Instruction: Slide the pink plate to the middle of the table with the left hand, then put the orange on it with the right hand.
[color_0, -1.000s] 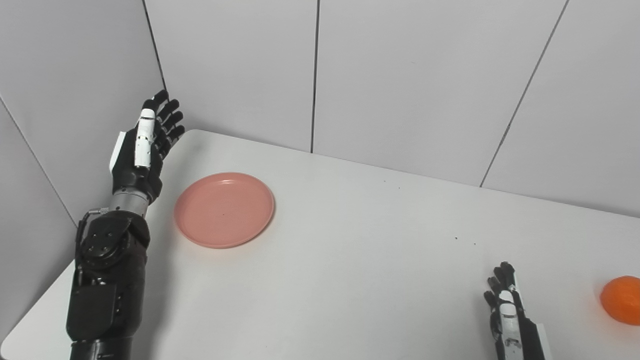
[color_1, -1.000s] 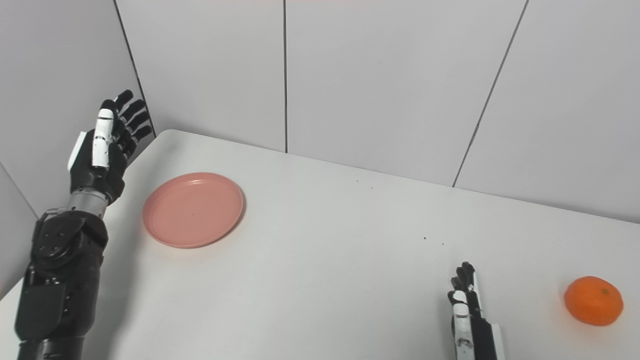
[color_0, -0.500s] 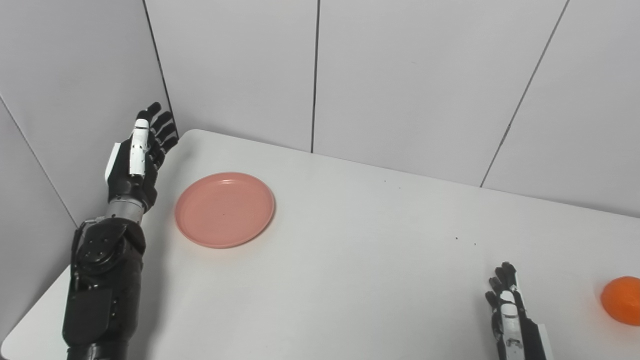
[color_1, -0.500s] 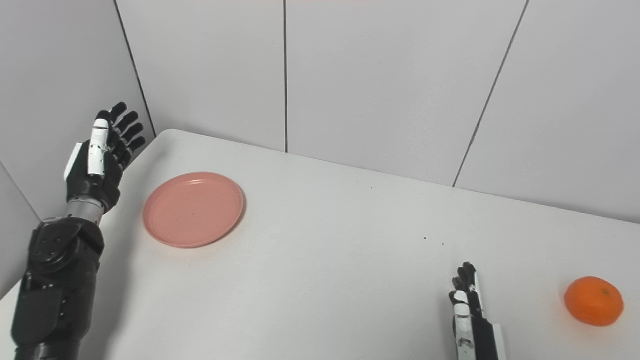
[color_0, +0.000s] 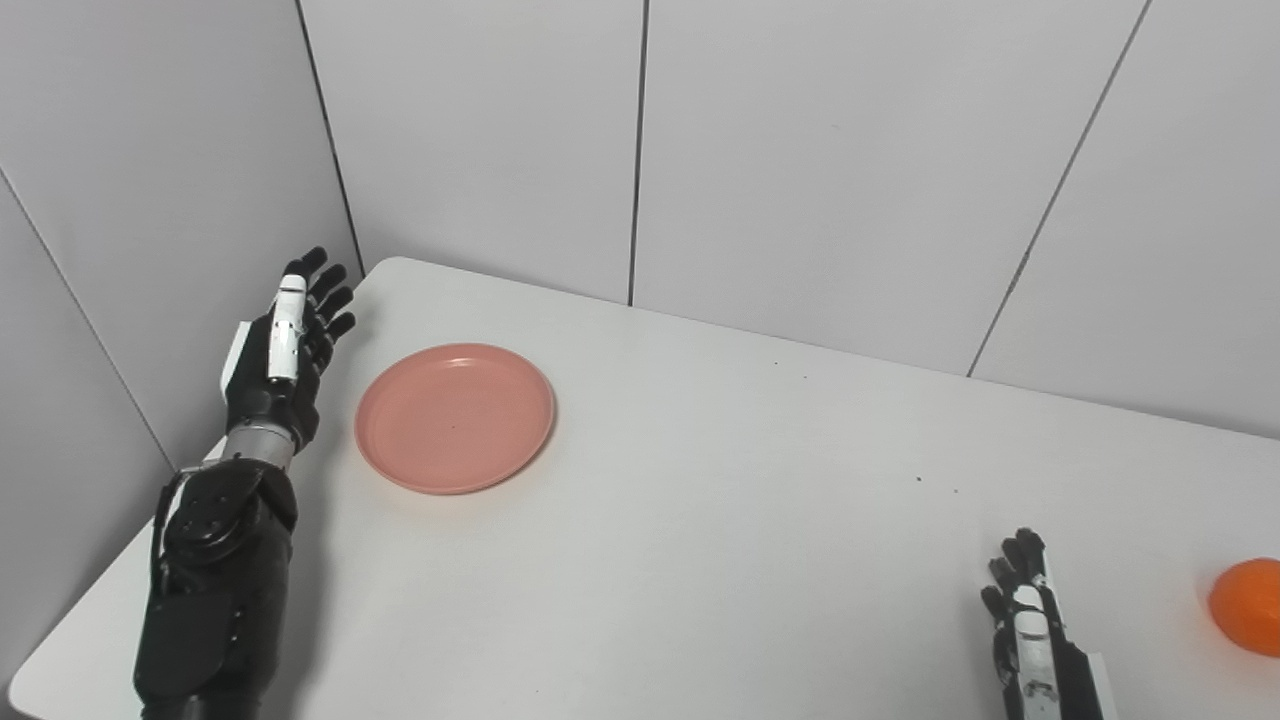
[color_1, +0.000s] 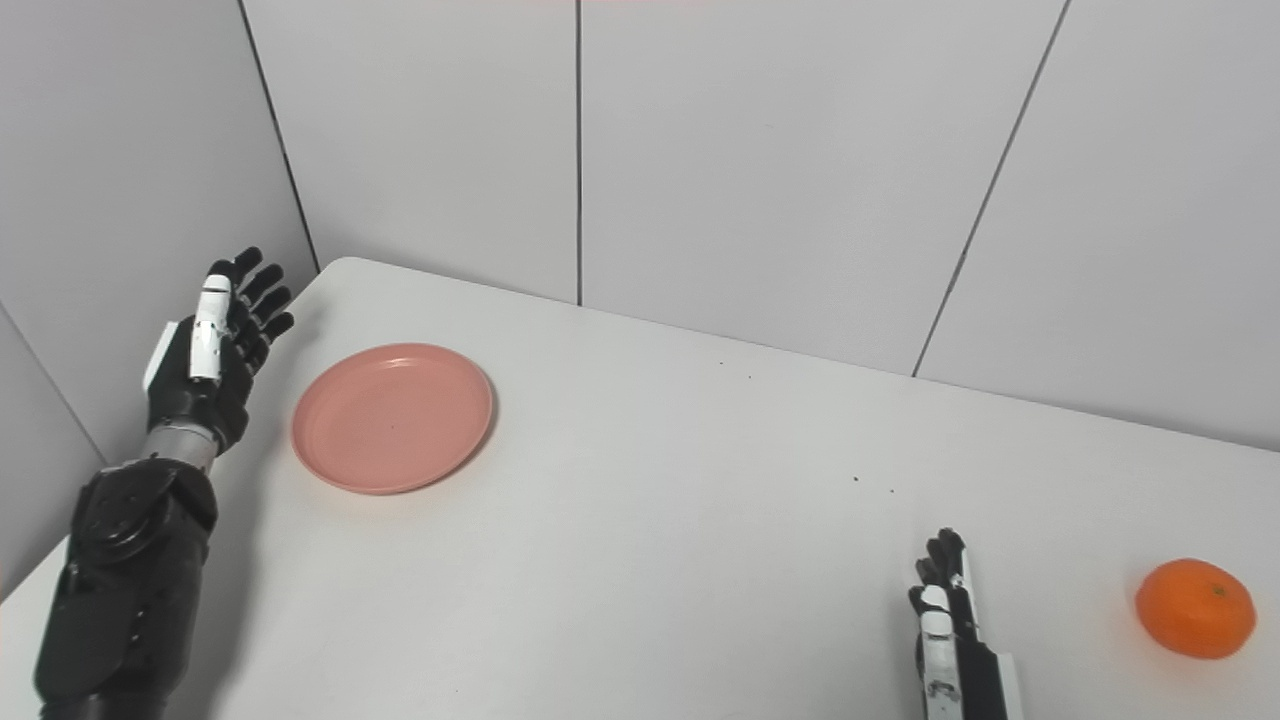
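A: Plate (color_0: 455, 417)?
B: Far-left on the counter (color_0: 700, 520), just right of the left robot hand (color_0: 283, 345), fingers spread, holding nothing.
A: Orange (color_1: 1195, 608)?
B: Near right edge; right robot hand (color_1: 950, 620) beside it, apart, fingers straight, empty.

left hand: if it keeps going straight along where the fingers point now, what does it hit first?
Likely the grey wall panel near the table's far left corner. The left hand is open, fingers aimed up and away, passing left of the pink plate, not touching it. Depth is unclear, so the distance to the wall is uncertain.
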